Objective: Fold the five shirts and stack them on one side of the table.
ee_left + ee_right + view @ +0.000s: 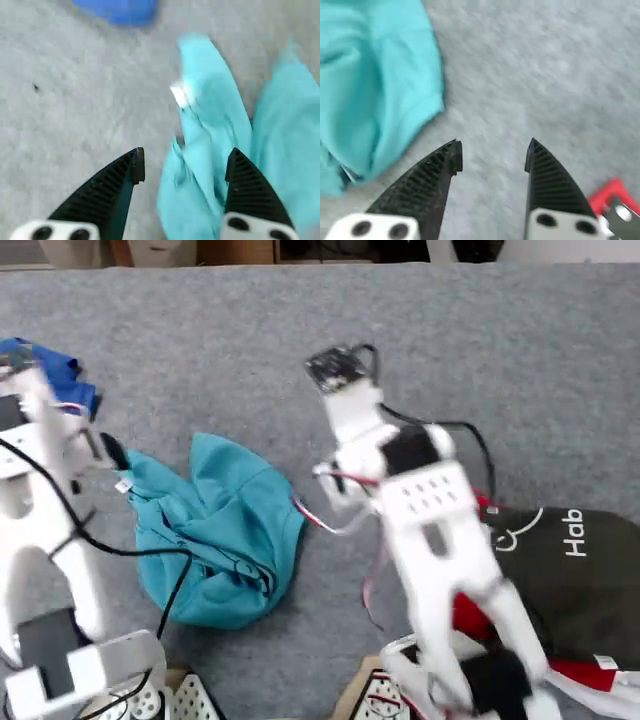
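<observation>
A crumpled teal shirt (225,535) lies left of the table's middle. My left gripper (186,155) is open over its left sleeve (210,125), near a white tag (179,95); from above that gripper (112,452) is at the shirt's left tip. A blue shirt (60,370) lies at the far left edge and reaches into the left wrist view (117,10). My right gripper (495,145) is open over bare grey felt, just right of the teal shirt (370,75). At the right a black shirt (570,560) lies over a red one (470,615).
The table is covered in grey felt (500,350), bare across the back and middle right. White cloth (610,690) sticks out under the pile at the front right. Cables (150,552) trail over the teal shirt. Both arm bases stand at the front edge.
</observation>
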Controlling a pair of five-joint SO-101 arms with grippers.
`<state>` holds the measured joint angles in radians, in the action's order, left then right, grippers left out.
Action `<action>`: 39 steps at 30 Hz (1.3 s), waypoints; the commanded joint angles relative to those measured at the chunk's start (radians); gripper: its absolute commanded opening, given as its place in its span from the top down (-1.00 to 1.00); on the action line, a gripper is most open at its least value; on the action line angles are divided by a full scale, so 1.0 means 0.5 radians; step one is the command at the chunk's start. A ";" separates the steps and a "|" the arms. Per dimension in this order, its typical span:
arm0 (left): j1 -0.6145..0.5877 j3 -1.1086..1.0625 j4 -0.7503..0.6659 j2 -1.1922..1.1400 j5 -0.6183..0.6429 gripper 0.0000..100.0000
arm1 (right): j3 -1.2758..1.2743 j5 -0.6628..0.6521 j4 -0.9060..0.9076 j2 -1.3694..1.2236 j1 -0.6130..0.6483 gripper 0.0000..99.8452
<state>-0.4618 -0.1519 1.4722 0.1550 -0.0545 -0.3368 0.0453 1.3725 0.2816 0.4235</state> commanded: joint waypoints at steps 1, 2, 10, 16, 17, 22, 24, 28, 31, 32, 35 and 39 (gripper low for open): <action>-0.049 -0.003 -0.196 -0.173 0.028 0.47 | 0.450 0.132 0.000 -0.505 0.063 0.59; -0.046 0.003 -0.239 -0.256 0.080 0.47 | 0.560 0.144 0.034 -0.628 0.063 0.61; -0.052 0.224 -0.439 -0.858 0.568 0.47 | 1.386 0.212 0.381 -1.333 0.207 0.82; -0.055 0.549 -0.420 -1.174 0.651 0.47 | 1.800 0.215 0.491 -1.714 0.290 0.71; -0.058 0.605 -0.408 -1.192 0.651 0.47 | 1.858 0.206 0.488 -1.757 0.284 0.71; -0.043 0.942 -0.193 -1.208 0.641 0.47 | 2.042 0.071 0.540 -1.916 0.290 0.71; -0.049 1.056 -0.150 -1.223 0.641 0.47 | 2.055 0.021 0.537 -1.978 0.324 0.71; -0.049 1.062 -0.153 -1.223 0.641 0.47 | 2.064 0.031 0.442 -2.140 0.391 0.71; -0.037 1.056 -0.184 -1.226 0.647 0.47 | 2.067 0.031 0.347 -2.248 0.416 0.71; -0.034 1.056 -0.215 -1.238 0.651 0.47 | 2.079 0.031 0.347 -2.269 0.437 0.71; -0.006 1.056 -0.282 -1.315 0.694 0.47 | 2.128 0.031 0.353 -2.315 0.456 0.71; 0.046 1.099 -0.298 -1.487 0.829 0.50 | 2.128 0.031 0.338 -2.349 0.443 0.71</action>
<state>-0.4618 0.3345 1.3357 -0.5646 0.3214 0.6805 0.0621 1.5581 -0.8922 0.6368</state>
